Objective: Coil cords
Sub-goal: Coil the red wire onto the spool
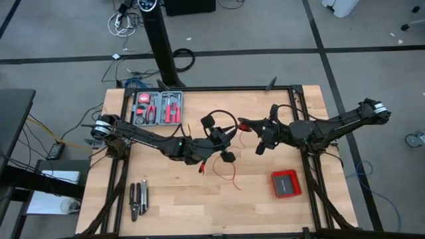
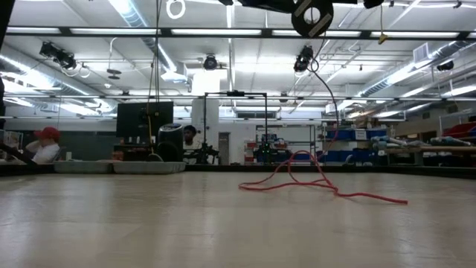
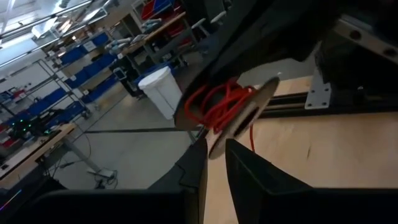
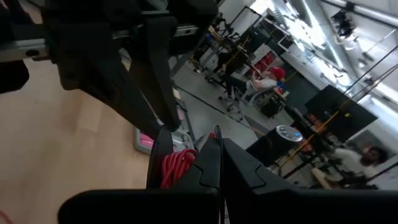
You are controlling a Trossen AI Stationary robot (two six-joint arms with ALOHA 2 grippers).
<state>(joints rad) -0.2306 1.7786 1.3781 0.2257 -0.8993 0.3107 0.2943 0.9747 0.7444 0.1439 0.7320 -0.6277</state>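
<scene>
High view: overhead, straight down, far enough to take whole table (image 1: 172, 206), both arms, surrounding floor.
Low view: at tabletop level, facing level across table into room behind; red wire (image 2: 297, 181) mid-distance, arm parts cut off at upper edge.
Left wrist view: very close, past own fingers (image 3: 249, 177) to spool (image 3: 227, 115); shelving beyond table.
Right wrist view: equally close to same spool (image 4: 177, 167); seated people beyond table.
All four views share wire.
</scene>
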